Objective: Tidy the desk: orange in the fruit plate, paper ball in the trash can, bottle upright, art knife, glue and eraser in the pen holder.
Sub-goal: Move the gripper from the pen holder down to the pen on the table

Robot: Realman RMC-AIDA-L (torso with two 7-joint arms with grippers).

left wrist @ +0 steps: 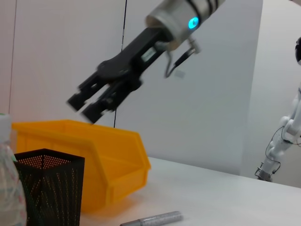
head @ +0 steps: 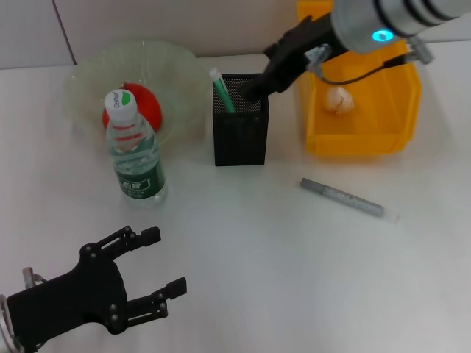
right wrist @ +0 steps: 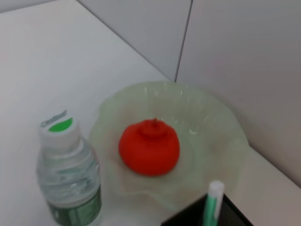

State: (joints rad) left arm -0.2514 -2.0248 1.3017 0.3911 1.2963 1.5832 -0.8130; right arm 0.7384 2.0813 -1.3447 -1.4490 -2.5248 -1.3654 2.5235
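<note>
Right claw [head: 254, 90] above the pen holder [head: 241, 132], empty fingers apart

Orange [head: 144, 107] in fruit plate [head: 88, 81], bottle [head: 136, 157] upright before it; pen holder [head: 241, 131] between plate and trash can [head: 364, 132]; paper ball [head: 339, 100] inside can.

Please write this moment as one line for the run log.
right gripper: open, above pen holder | left gripper: open, idle low | orange: in plate | bottle: upright | paper ball: in bin

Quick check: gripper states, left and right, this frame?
Left gripper: open, empty, low over the white table.
Right gripper: open, empty, above the black mesh pen holder.
</note>
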